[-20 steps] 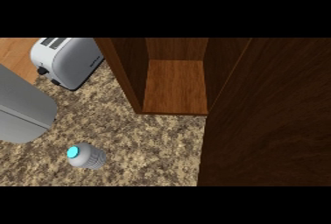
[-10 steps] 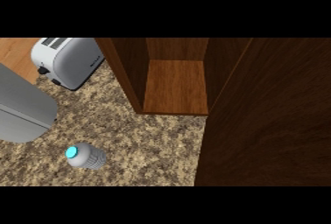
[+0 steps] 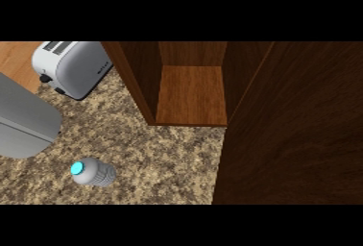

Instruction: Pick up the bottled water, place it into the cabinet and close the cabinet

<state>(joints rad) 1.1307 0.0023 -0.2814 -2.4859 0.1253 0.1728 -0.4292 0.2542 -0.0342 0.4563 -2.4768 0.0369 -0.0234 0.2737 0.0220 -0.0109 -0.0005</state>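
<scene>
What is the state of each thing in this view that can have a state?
cabinet: open, nothing on its shelf.
cabinet door: swung open, at the view's right.
bottled water: standing upright on the counter, cap on, not held.
toaster: on the counter, nothing showing in its slots.
Hands: none in view.

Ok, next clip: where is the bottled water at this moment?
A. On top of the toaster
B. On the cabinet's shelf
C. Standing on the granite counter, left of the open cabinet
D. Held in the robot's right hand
C: the bottled water stands on the speckled counter, its blue cap up, in front and left of the open cabinet, whose shelf is bare; no hand shows.
</scene>
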